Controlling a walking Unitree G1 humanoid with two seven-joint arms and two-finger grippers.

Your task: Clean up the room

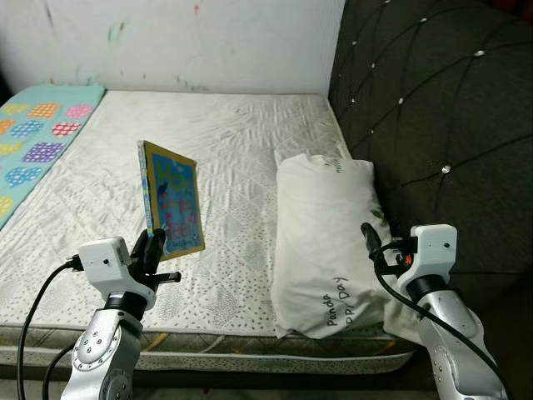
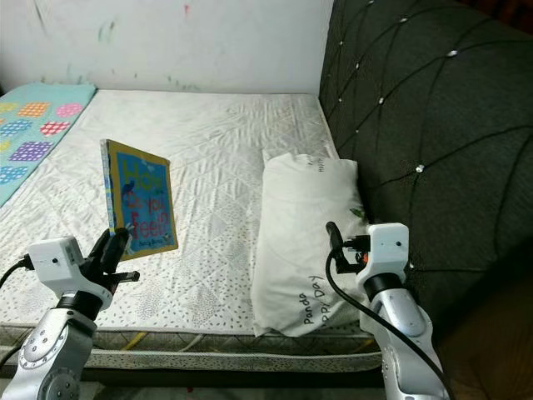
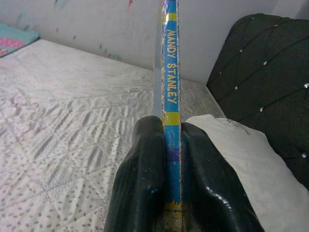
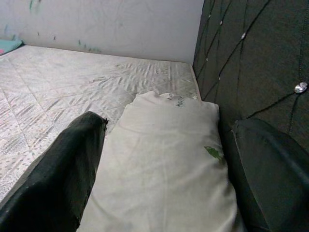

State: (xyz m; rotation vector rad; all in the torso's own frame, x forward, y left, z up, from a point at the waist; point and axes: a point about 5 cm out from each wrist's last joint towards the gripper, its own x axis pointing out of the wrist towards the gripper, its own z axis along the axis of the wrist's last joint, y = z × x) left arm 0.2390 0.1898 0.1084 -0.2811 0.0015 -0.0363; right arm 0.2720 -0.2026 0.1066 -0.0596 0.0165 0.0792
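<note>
Left eye view, bare mattress (image 1: 233, 142) beside dark headboard (image 1: 441, 117), white pillow (image 1: 321, 233) lying against it, book (image 1: 172, 198) held upright above the mattress, pinched in left gripper (image 1: 152, 247), right gripper (image 4: 164, 169) spread wide over the pillow.

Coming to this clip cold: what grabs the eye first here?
A bright blue picture book held upright above the white mattress, pinched by its spine in the left gripper. Next, the white pillow lying along the dark tufted headboard, with the right gripper open over its near end. A colourful patterned blanket covers the mattress's far left edge.
</note>
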